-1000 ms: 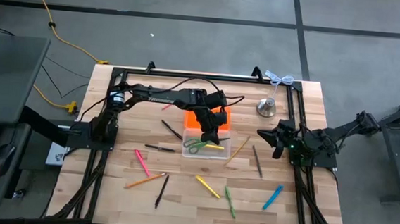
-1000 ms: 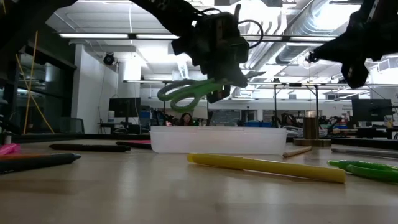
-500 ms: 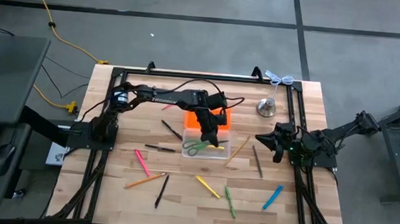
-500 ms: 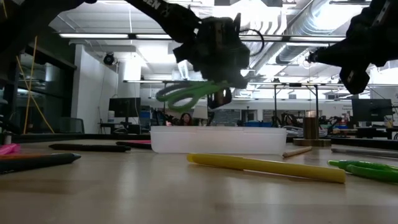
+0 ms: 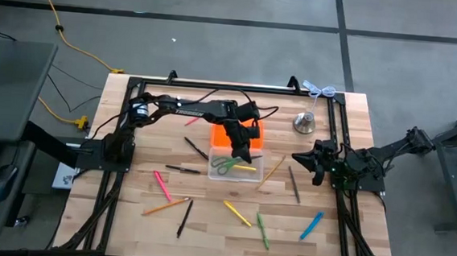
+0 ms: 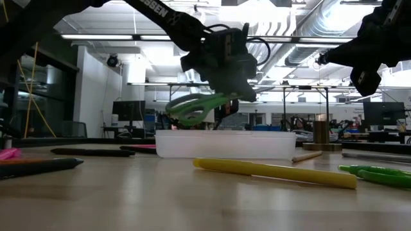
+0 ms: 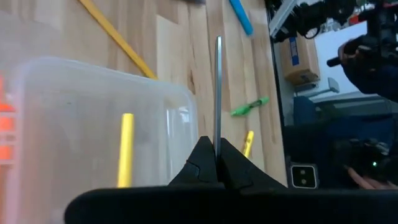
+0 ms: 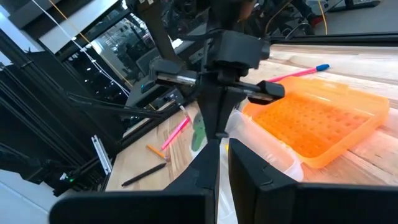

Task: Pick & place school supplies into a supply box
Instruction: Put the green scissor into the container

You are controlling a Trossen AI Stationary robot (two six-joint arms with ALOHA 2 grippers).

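Around me is a wide concrete-floored workshop, and below me the wooden table (image 5: 136, 186) with its black frame. Directly under my left gripper (image 5: 242, 155) sits the supply box (image 5: 217, 172), clear-walled, its orange lid (image 5: 221, 136) folded open flat just beyond my wrist. My fingers are clenched on the blade of the green-handled scissors (image 6: 192, 106), which hang above the box, handles drooping toward it but not yet inside. Beneath them one yellow marker (image 7: 125, 149) already lies in the box, so the job looks barely begun. My right gripper (image 5: 316, 162) waits well off to the side with its fingers closed on nothing, near the silver bell (image 5: 305, 123). Most supplies are left on the table on the near side of me: a pink pen (image 5: 162, 184), an orange pencil (image 5: 165, 207), a black pen (image 5: 183, 218), a yellow pen (image 5: 237, 213), a green marker (image 5: 262, 230) and a blue marker (image 5: 311, 226).
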